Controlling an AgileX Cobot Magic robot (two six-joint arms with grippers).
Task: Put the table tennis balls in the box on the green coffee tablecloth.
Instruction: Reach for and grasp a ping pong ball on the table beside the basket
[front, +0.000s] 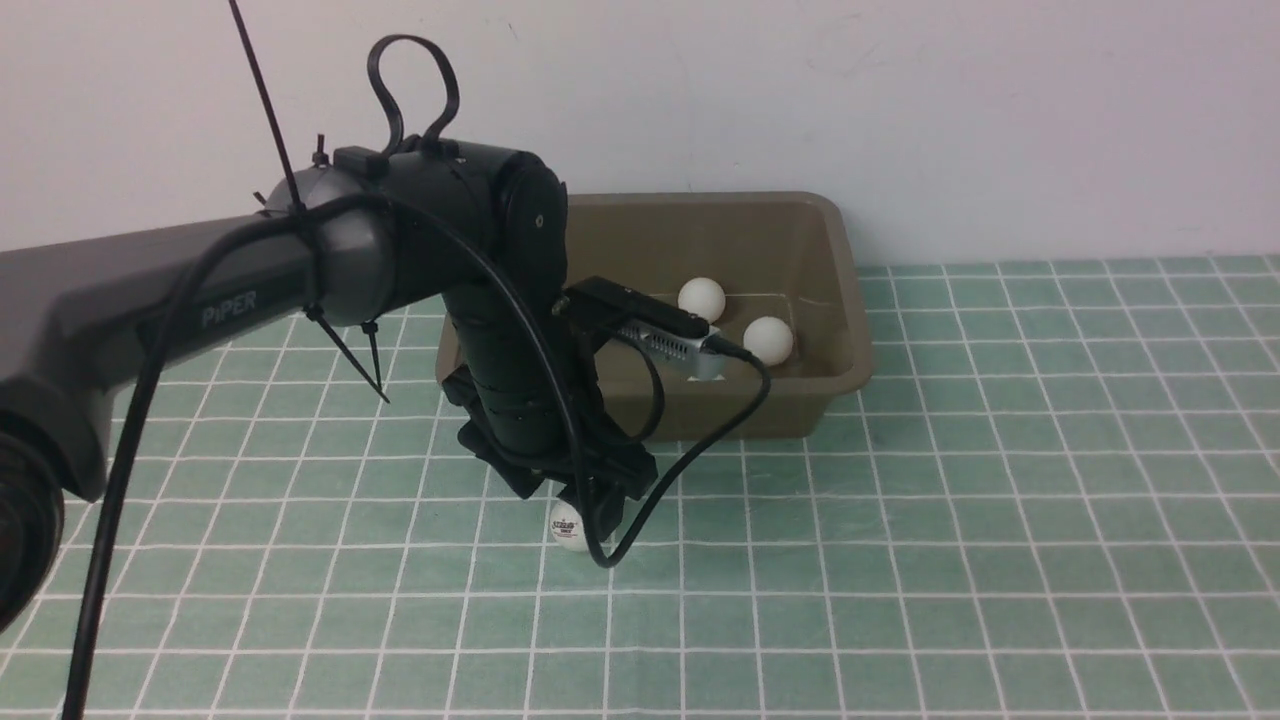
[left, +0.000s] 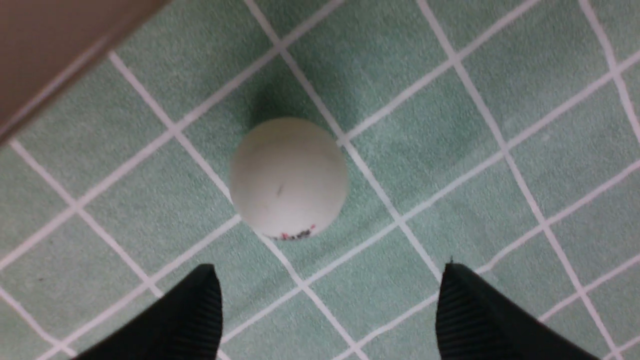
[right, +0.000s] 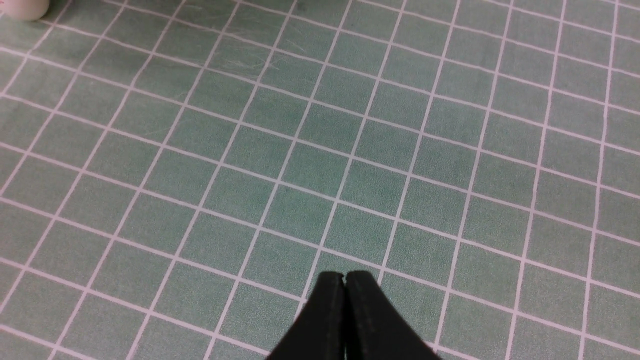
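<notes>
Balls: two (front: 701, 298) (front: 768, 339) in the box (front: 830, 250); I see a third (left: 288, 178) on the green coffee tablecloth (front: 1000, 500) below my spread left end effector (left: 327, 305) (right end effector (right: 344, 280) pressed together).

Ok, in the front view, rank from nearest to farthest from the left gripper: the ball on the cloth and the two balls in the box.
1. Ball on the cloth, right at the open left gripper.
2. Left ball in the box, near its middle.
3. Right ball in the box, slightly farther; close call.
</notes>
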